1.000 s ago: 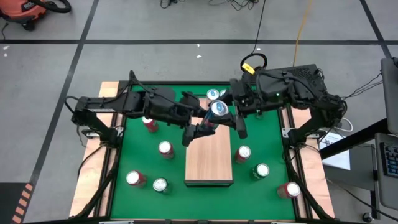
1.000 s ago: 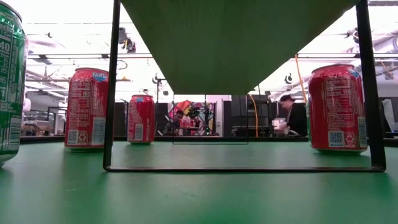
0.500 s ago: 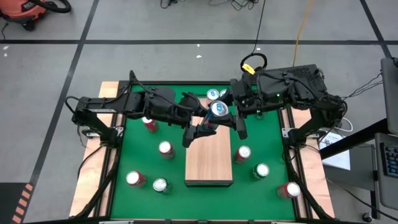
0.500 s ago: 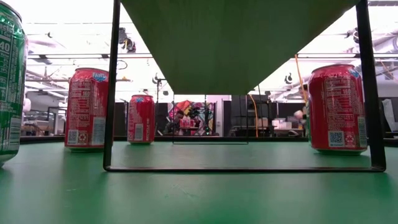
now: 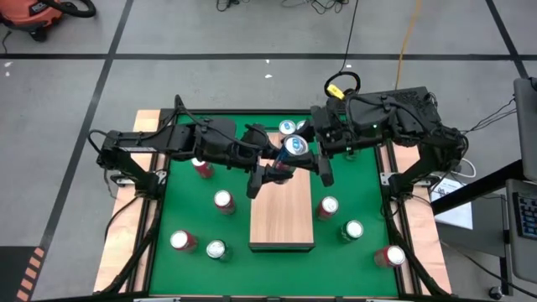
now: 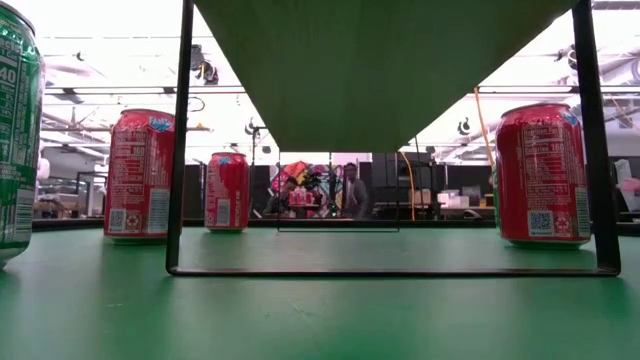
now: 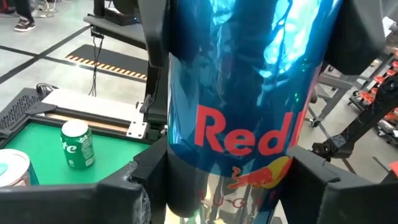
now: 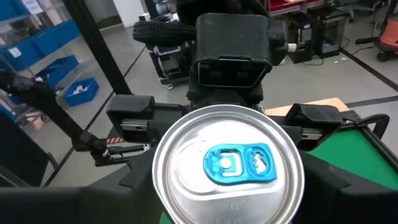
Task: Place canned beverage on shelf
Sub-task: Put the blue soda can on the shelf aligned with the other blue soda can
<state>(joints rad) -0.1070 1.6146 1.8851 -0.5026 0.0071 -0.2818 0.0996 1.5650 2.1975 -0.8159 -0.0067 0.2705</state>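
Gripping one blue can [image 5: 294,146] between both sets of jaws above the shelf [image 5: 282,213]; can's base cut off.

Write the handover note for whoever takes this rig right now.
Right gripper: shut on the tall blue metal drink can, held upright in the air by the far end of the pale wooden shelf block.
Left gripper: around the same can's lower body; grip unclear.
Done: can lifted off the table.
To do: set it on the shelf, which already holds cans.
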